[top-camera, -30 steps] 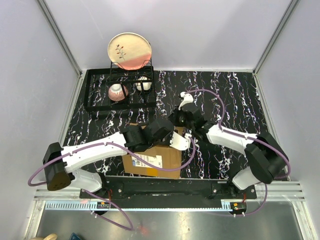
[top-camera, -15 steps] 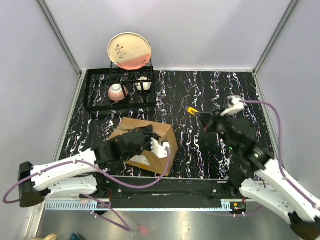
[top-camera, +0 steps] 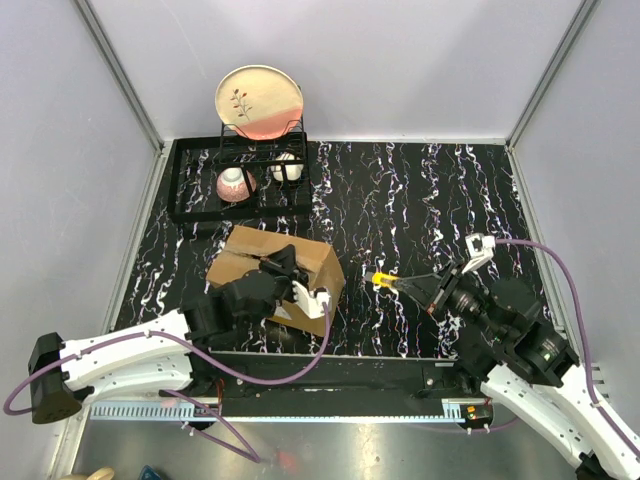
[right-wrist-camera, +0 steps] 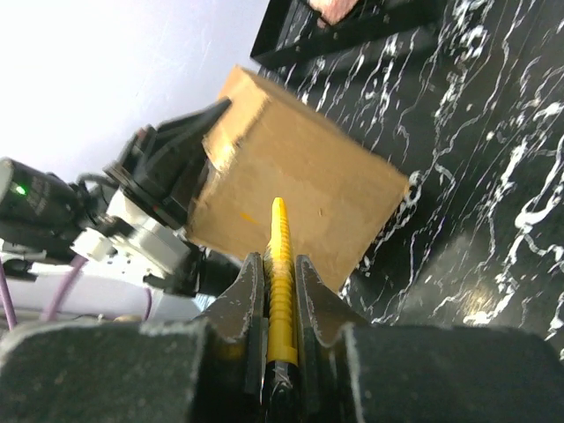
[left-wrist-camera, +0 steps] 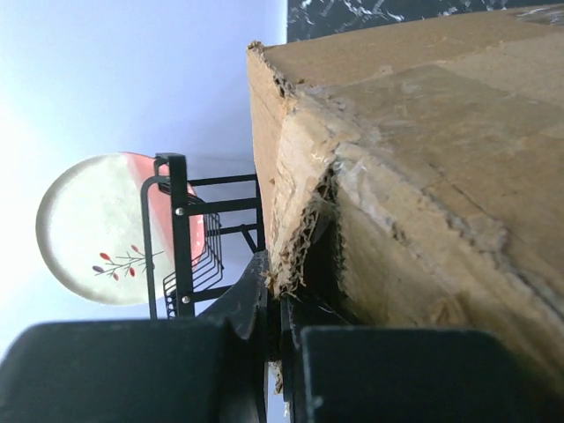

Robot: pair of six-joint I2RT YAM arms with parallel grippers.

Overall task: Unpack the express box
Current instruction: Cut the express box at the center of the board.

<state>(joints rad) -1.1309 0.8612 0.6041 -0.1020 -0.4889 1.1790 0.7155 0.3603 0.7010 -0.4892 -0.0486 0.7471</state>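
Observation:
The express box [top-camera: 262,262], a brown cardboard carton, sits tilted on the marble table left of centre. My left gripper [top-camera: 288,270] is shut on a torn cardboard edge of the box [left-wrist-camera: 414,167]; in the left wrist view the jaws [left-wrist-camera: 280,295] pinch the frayed edge. My right gripper [top-camera: 418,289] is right of the box and apart from it. It is shut on a yellow ribbed cutter [top-camera: 381,279] that points at the box. In the right wrist view the cutter [right-wrist-camera: 280,273] sits between the fingers, with the box [right-wrist-camera: 308,176] beyond it.
A black dish rack [top-camera: 195,185] stands at the back left. It holds a cream and pink plate [top-camera: 259,102], a pink bowl [top-camera: 235,184] and a white cup [top-camera: 287,168]. Grey walls enclose the table on three sides.
The right arm has drawn back from the box to the near right with the cutter. The left arm has pulled back, and the box has shifted left and tilted.

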